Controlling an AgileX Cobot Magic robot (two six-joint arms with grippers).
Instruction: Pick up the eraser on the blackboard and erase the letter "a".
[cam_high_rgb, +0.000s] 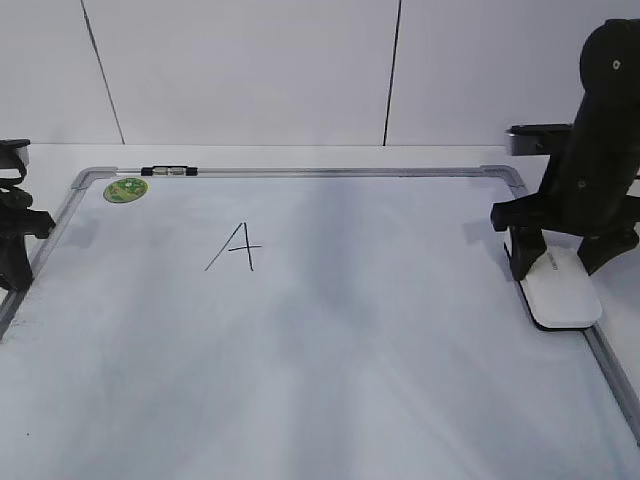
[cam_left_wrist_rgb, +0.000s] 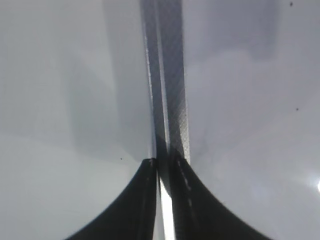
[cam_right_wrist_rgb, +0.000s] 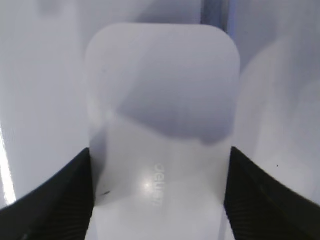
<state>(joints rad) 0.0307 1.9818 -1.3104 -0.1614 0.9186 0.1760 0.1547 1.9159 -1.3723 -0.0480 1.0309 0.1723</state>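
At the right edge of the board (cam_high_rgb: 330, 350), the eraser (cam_high_rgb: 562, 288) lies flat near the frame, its long side running toward me. The right gripper (cam_high_rgb: 565, 262) stands over about its middle, one finger on each long side. From the wrist view the fingers (cam_right_wrist_rgb: 55, 200) sit right against the white block's flanks, so I judge them closed onto it, or as good as; whether they press hard I cannot tell. It has not left the board.

That eraser looks like a light, stiff plastic shell with a dark pad beneath. Its smooth sides and rounded corners could slip under a weak squeeze, so holding across the narrow width, near the middle of the length, seems wisest; the present hold is about there.

Over at the left edge, the left gripper (cam_high_rgb: 18, 262) rests by the frame, fingers (cam_left_wrist_rgb: 145, 200) drawn together on nothing.

A capital "A" (cam_high_rgb: 236, 246) is the only mark I can see, left of centre and well apart from the eraser. A green magnet (cam_high_rgb: 126, 189) sits in the far left corner.
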